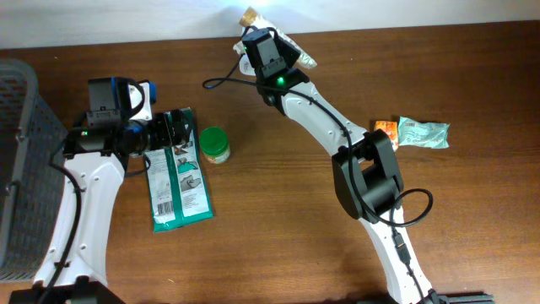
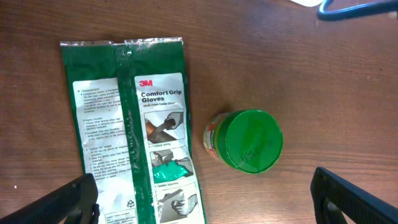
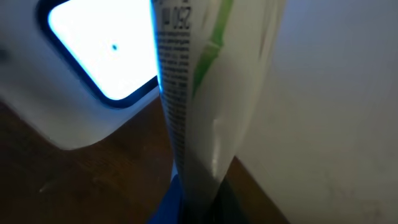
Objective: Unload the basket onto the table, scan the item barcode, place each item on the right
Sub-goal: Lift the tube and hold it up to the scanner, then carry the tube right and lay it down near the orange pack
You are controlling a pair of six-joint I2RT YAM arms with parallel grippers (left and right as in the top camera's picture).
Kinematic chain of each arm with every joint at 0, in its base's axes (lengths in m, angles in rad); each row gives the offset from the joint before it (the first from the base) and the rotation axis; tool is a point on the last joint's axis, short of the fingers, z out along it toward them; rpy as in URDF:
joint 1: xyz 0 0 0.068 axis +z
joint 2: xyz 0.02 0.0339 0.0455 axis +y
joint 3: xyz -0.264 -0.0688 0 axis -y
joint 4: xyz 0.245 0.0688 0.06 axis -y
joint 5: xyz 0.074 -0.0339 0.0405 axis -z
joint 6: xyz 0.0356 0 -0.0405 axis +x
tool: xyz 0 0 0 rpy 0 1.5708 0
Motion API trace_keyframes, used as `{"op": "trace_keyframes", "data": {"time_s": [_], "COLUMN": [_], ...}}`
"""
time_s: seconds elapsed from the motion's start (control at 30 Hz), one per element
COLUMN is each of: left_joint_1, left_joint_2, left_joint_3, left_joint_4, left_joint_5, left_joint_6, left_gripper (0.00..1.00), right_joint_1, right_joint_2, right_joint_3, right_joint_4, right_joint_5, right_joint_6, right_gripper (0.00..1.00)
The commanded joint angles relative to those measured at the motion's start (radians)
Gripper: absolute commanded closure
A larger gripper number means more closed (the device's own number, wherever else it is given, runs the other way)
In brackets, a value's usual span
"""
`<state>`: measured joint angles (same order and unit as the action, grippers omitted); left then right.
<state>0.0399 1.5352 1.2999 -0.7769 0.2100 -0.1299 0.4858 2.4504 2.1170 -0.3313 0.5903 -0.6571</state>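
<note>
While right hand clenches packet (beside scanner); left hand released.

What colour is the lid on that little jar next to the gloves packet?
The lid is bright green. The left wrist view shows it best.

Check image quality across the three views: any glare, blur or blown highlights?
Overhead: evenly lit and sharp, apart from a blown-out patch at the top edge. Left wrist: sharp, print on the gloves pack legible, soft sheen on the green lid. Right wrist: packet too close and blurred; lit scanner window clipped to white.
</note>
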Motion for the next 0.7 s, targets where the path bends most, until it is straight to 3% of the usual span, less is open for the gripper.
{"op": "trace_keyframes", "data": {"time_s": [0.0, 0.23, 0.4, 0.57, 0.67], "left_joint_1": [0.000, 0.000, 0.000, 0.000, 0.000], "left_joint_2": [-0.004, -0.004, -0.004, -0.004, -0.004], "left_joint_3": [0.008, 0.008, 0.008, 0.008, 0.008], "left_joint_4": [0.001, 0.001, 0.001, 0.001, 0.001], "left_joint_5": [0.003, 0.004, 0.003, 0.003, 0.004], "left_joint_6": [0.016, 0.016, 0.016, 0.016, 0.016], "left_gripper": [0.01, 0.01, 0.00, 0.01, 0.01], "right_joint_1": [-0.010, -0.064, -0.182, -0.304, -0.382], "right_joint_2": [-0.140, -0.274, -0.350, -0.368, -0.367], "right_joint_3": [0.017, 0.017, 0.017, 0.017, 0.017], "right_joint_4": [-0.056, -0.277, -0.473, -0.697, -0.874], "right_joint_5": [-0.101, -0.476, -0.950, -1.267, -1.271], "right_joint_6": [0.129, 0.438, 0.661, 0.674, 0.660], "right_gripper": [0.96, 0.96, 0.96, 0.96, 0.96]}}
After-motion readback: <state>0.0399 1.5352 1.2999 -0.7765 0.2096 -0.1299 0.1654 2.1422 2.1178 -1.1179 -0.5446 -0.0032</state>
